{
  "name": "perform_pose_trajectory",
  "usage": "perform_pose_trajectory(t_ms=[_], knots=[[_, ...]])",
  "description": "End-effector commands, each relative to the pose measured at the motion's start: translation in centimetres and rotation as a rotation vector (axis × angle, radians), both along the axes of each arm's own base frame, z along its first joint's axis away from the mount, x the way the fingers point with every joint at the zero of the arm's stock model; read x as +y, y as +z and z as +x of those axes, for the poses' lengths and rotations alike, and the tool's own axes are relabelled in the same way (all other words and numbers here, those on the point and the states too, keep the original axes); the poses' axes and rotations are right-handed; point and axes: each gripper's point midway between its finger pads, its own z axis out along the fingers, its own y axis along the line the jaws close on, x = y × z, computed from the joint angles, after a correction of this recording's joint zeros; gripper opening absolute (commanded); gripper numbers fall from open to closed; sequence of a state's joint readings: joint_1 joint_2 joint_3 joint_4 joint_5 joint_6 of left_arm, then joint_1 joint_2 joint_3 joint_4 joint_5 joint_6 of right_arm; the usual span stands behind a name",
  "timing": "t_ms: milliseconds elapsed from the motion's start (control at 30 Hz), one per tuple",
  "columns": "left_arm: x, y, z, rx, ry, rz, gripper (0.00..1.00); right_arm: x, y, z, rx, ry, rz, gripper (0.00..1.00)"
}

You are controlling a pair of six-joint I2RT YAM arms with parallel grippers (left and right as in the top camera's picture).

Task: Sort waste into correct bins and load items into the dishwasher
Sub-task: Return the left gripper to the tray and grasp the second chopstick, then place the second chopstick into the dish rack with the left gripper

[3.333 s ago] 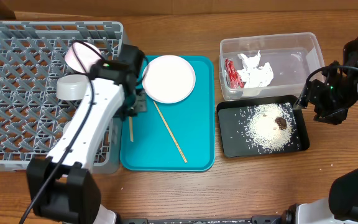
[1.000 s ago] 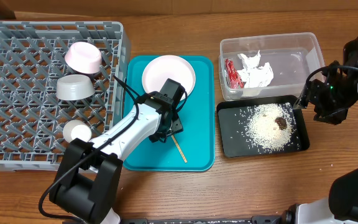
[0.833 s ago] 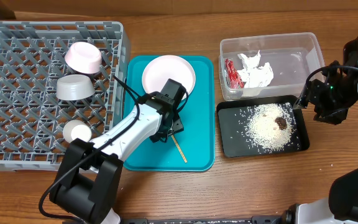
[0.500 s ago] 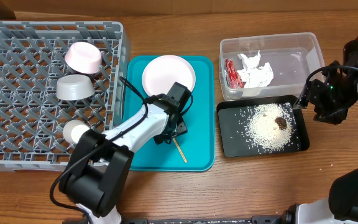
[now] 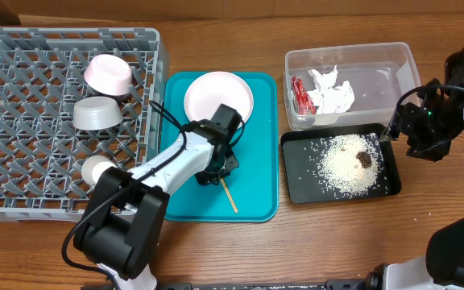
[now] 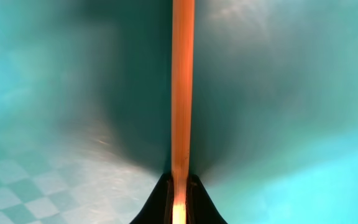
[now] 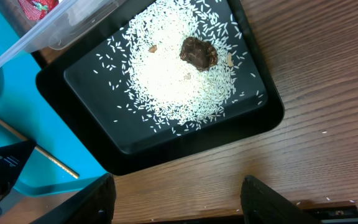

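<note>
The table (image 5: 337, 234) is brown wood with a plain lengthwise grain, bare along its near edge; on it lies the teal tray (image 5: 256, 189), whose floor shows a faint chequer in the left wrist view. The left gripper (image 5: 214, 169) hangs low over this tray, its jaws pinched tight on the middle of a chopstick (image 5: 229, 196), which slants toward the near right; whether the stick is clear of the tray floor the blurred wrist view does not settle. To the right sits the black tray (image 5: 290, 173), holding rice (image 5: 341, 165) and a brown lump (image 5: 364, 159); the right gripper (image 7: 178, 186) hovers beside its right edge, fingers spread wide with nothing between them. Farther back on the teal tray rests the plate (image 5: 212, 93). Beyond the black tray stands the tub (image 5: 393, 64) with the wrapper (image 5: 300, 95) and napkin (image 5: 331, 90). At the far left, the rack (image 5: 22, 105) carries a cup (image 5: 97, 169), a white bowl (image 5: 97, 113) and a pink bowl (image 5: 108, 74).
</note>
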State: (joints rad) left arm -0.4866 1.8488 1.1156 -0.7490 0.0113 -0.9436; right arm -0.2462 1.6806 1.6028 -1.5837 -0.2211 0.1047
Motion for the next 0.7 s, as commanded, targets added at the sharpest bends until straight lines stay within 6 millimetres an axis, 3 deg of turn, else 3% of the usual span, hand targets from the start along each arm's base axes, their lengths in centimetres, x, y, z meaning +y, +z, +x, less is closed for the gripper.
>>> perform_pose_trajectory(t_ms=[0, 233, 433, 467, 567, 667], knots=[[1.6, 0.5, 0.4, 0.005, 0.045, -0.006, 0.04, 0.1, 0.7, 0.1, -0.030, 0.002, -0.006, 0.66], [4.4, 6.8, 2.9, -0.146, 0.008, -0.045, 0.04, 0.1, 0.7, 0.1, -0.030, 0.002, -0.006, 0.66], [7.3, 12.9, 3.3, -0.281, -0.196, -0.006, 0.05, 0.1, 0.7, 0.1, -0.031, 0.002, -0.007, 0.66], [8.5, 14.1, 3.6, -0.312, -0.208, 0.027, 0.04, 0.1, 0.7, 0.1, -0.031, 0.002, -0.007, 0.66], [10.9, 15.9, 4.2, -0.368, -0.245, 0.083, 0.04, 0.1, 0.7, 0.1, -0.030, 0.002, -0.006, 0.66], [13.5, 16.2, 4.6, -0.375, -0.281, 0.147, 0.04, 0.1, 0.7, 0.1, -0.031, 0.002, -0.007, 0.66]])
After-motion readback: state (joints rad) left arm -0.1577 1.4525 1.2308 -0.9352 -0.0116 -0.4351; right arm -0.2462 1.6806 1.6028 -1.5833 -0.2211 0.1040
